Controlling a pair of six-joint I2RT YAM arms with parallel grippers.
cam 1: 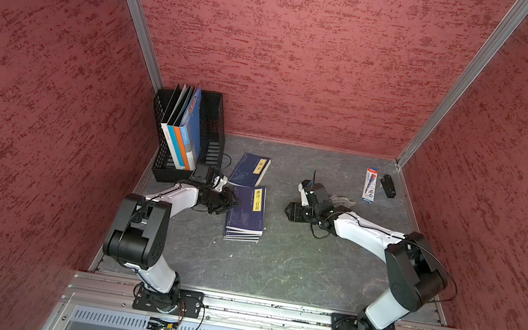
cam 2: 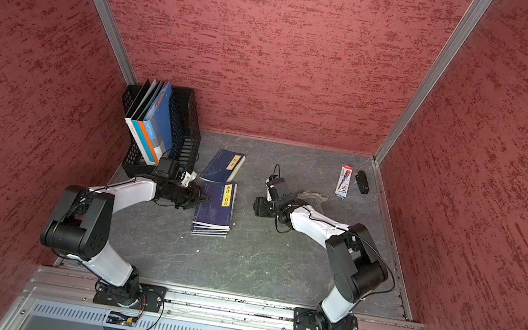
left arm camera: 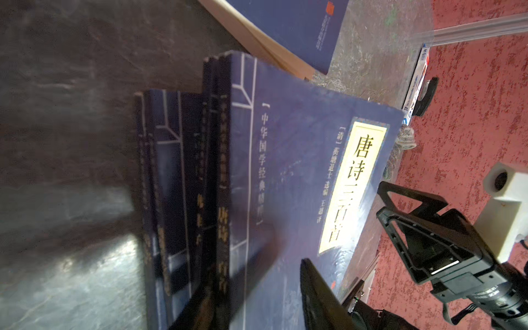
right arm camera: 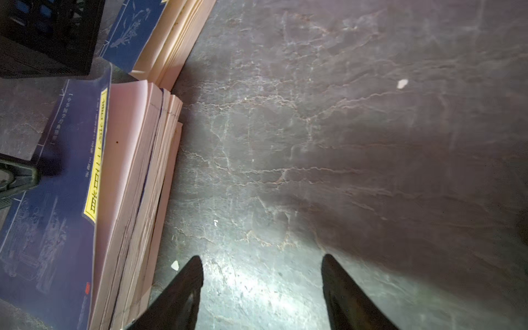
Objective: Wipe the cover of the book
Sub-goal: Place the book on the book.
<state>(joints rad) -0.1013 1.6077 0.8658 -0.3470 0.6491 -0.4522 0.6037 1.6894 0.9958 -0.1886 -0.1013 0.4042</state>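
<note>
A stack of dark blue books lies mid-table. The top book (cam 1: 250,213) (cam 2: 218,210) has a yellow title label on its cover (left arm camera: 288,160) (right arm camera: 65,177). My left gripper (cam 1: 235,201) (cam 2: 203,196) (left arm camera: 268,288) hovers over the cover's left edge. Its jaws stand apart and grip nothing. My right gripper (cam 1: 292,211) (cam 2: 258,206) (right arm camera: 261,274) is open and empty, low over bare table to the right of the stack. A crumpled grey-white cloth (cam 1: 344,200) (cam 2: 313,198) (left arm camera: 404,140) lies on the table behind the right wrist. Neither gripper touches it.
Another blue book (cam 1: 249,169) lies just behind the stack. A black mesh file holder (cam 1: 213,130) with upright folders stands at the back left. At the back right lie a pen package (cam 1: 369,185) and a small black object (cam 1: 388,186). Red walls enclose three sides.
</note>
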